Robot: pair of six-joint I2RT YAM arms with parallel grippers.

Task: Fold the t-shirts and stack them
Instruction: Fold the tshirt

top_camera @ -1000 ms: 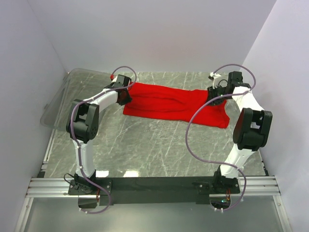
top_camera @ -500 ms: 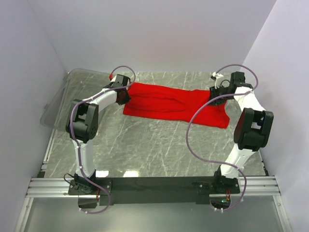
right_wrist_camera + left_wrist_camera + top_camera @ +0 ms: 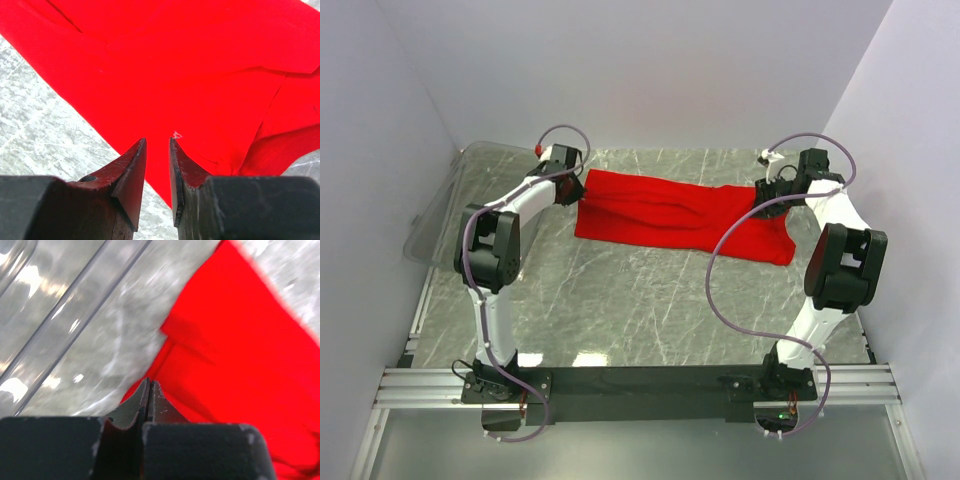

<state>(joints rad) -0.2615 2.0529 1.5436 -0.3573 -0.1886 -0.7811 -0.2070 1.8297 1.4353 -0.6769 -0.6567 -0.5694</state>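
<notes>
T-shirt (image 3: 660, 212): unmoved.
Left gripper (image 3: 149, 386): I watched it close, shifting farther back.
Right gripper (image 3: 157, 142): unchanged, slightly parted.

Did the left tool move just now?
Yes. The left tool slid farther back and a bit left, toward the clear plastic bin, staying at the red t-shirt's edge.

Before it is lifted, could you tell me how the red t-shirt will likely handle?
Probably floppy: the red t-shirt lies flat with soft creases and folded-over layers, so it should droop from a pinch. Likely light, being thin cloth. Pushed, it may bunch on the table rather than slide.
</notes>
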